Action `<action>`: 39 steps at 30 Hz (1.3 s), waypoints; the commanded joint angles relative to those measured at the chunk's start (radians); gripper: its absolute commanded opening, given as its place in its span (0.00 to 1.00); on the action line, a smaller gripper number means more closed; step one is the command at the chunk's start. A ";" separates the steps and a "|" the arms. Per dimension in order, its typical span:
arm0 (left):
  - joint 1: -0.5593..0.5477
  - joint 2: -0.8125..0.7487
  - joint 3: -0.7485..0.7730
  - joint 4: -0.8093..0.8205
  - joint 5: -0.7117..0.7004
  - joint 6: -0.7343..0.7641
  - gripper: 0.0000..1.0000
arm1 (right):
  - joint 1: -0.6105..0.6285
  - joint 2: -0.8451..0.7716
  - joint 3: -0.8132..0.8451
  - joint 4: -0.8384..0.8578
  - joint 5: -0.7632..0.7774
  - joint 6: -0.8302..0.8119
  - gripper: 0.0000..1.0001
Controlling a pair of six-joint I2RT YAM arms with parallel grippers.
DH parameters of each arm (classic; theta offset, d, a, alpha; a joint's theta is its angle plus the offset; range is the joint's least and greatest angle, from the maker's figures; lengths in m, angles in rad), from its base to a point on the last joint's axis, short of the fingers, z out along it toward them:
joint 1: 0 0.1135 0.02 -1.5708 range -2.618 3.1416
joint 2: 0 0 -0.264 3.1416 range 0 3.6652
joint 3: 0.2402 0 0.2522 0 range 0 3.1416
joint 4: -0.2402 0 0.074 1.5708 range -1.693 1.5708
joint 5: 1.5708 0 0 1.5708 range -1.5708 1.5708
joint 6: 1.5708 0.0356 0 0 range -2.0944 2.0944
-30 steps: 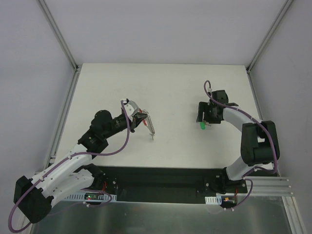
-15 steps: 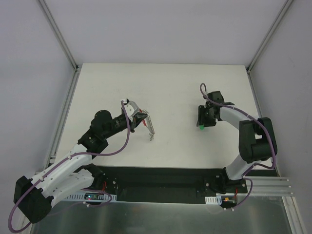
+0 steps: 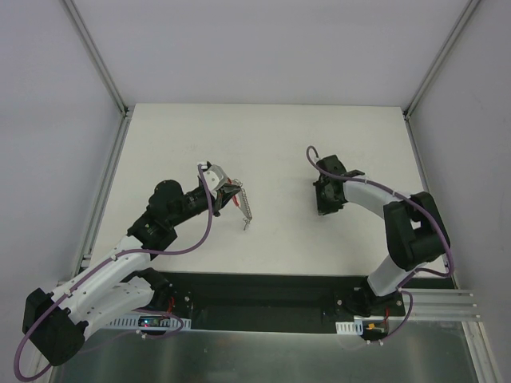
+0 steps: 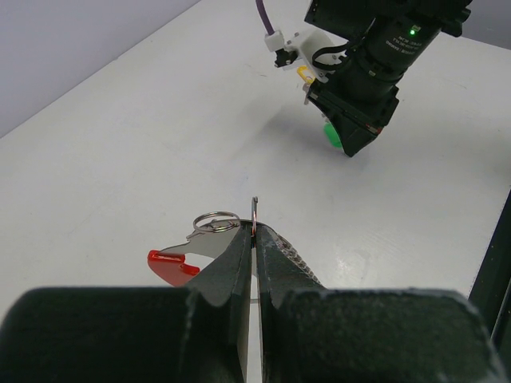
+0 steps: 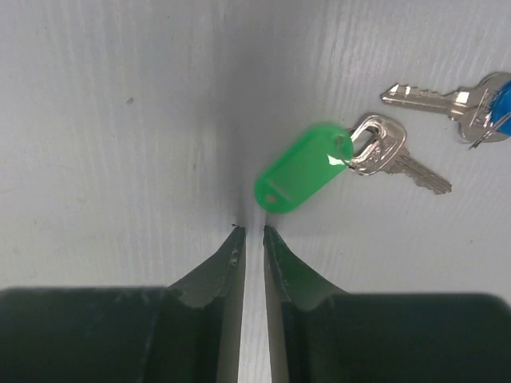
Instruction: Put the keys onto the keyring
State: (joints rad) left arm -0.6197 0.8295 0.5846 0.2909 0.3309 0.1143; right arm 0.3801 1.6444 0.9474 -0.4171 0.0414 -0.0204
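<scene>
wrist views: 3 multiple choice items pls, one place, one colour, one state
1. Relative to the right tool, the green key tag lies: A between its fingers; B on the table past its tips; C out of view.
2. The keyring's tab is: A red; B blue; C yellow.
3. The left tool is: A wide open; B shut on the keyring; C out of view.
B, the tag lies ahead of the tips; A, the tab shows red; B, it pinches the keyring's metal.

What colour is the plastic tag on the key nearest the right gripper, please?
The tag is green; the right wrist view shows it best.
</scene>
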 commanded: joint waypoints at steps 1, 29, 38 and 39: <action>0.011 -0.026 0.024 0.030 0.007 0.004 0.00 | 0.046 -0.056 -0.025 -0.042 0.060 0.071 0.18; 0.023 -0.013 0.034 0.024 0.030 0.007 0.00 | -0.248 0.046 0.156 -0.023 -0.193 -0.104 0.78; 0.023 -0.013 0.035 0.022 0.039 0.004 0.00 | -0.251 0.077 0.134 -0.029 -0.215 -0.095 0.78; 0.023 -0.013 0.035 0.022 0.039 0.004 0.00 | -0.250 0.075 0.131 -0.031 -0.216 -0.090 0.77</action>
State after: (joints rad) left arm -0.6067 0.8227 0.5846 0.2687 0.3397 0.1169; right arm 0.1356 1.7206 1.0725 -0.4320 -0.1471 -0.1169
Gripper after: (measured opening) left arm 0.009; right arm 0.779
